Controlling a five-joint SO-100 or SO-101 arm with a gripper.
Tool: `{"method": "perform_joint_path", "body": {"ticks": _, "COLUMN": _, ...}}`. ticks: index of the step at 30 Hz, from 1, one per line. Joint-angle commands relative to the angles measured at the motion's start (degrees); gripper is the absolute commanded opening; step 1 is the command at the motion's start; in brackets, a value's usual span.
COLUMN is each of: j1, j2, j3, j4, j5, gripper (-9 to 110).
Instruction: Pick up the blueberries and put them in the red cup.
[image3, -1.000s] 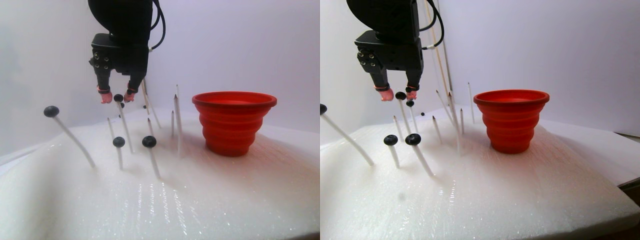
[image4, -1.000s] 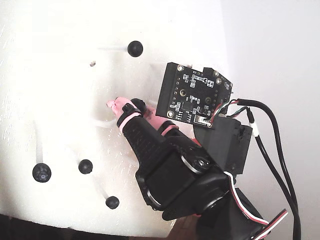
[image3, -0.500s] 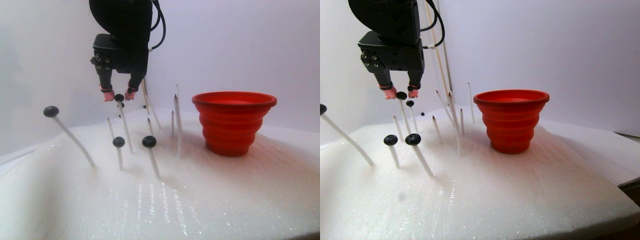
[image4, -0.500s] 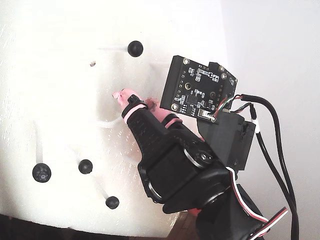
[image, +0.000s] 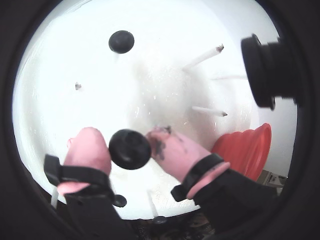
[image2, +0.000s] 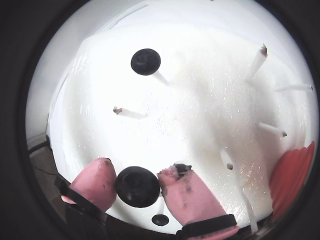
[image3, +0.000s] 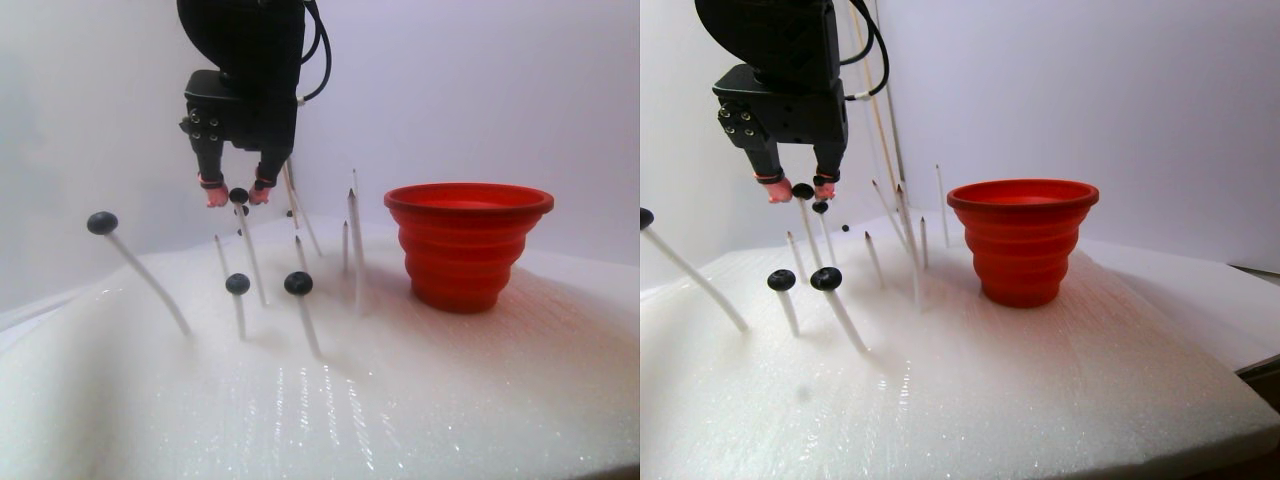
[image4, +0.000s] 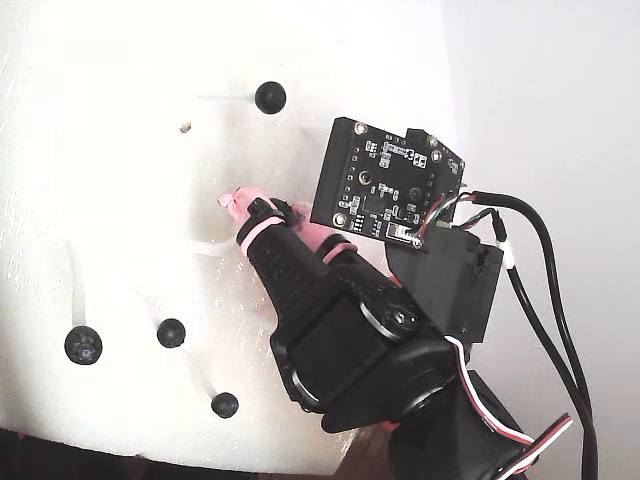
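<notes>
Right now my tool (image: 129, 142) hangs over the back left part of the foam sheet (image3: 430, 400) as the stereo pair view shows it, pointing down. Its two pink-capped fingers (image2: 95, 182) flank one berry (image2: 137, 186) that sits on top of a white stick. In both wrist views the caps sit just at the berry's sides, the jaws only partly spread around it; I cannot tell whether they press on it.

The other berries are on sticks poking out of the foam. In the stereo pair view one (image3: 101, 222) tops a long tilted stick near the left edge, and two more (image3: 237, 284) (image3: 298, 283) stand lower, nearer the front, side by side. A smaller one (image3: 820, 207) shows just behind the one between my fingers. In a wrist view another berry (image: 121, 41) lies well ahead of the fingers, beside a bare stick tip (image: 78, 86).

Several bare sticks (image3: 354, 235) stand between the berries and the cup (image3: 468, 245). That cup stands upright on the foam, well to the right of my tool in the stereo pair view, towards the back. In a wrist view only part of its ribbed red side (image: 245, 147) peeks in at the right.
</notes>
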Motion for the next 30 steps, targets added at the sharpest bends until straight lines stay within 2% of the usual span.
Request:
{"method": "perform_joint_path", "body": {"ticks": 1, "j1": -1.1, "j2": 3.2, "j3": -2.6, "j4": 0.4, "j5": -0.2, "gripper": 17}}
{"method": "perform_joint_path", "body": {"ticks": 30, "j1": -1.1, "j2": 4.1, "j3": -2.7, "j4": -0.1, "j5": 1.1, "gripper": 14}}
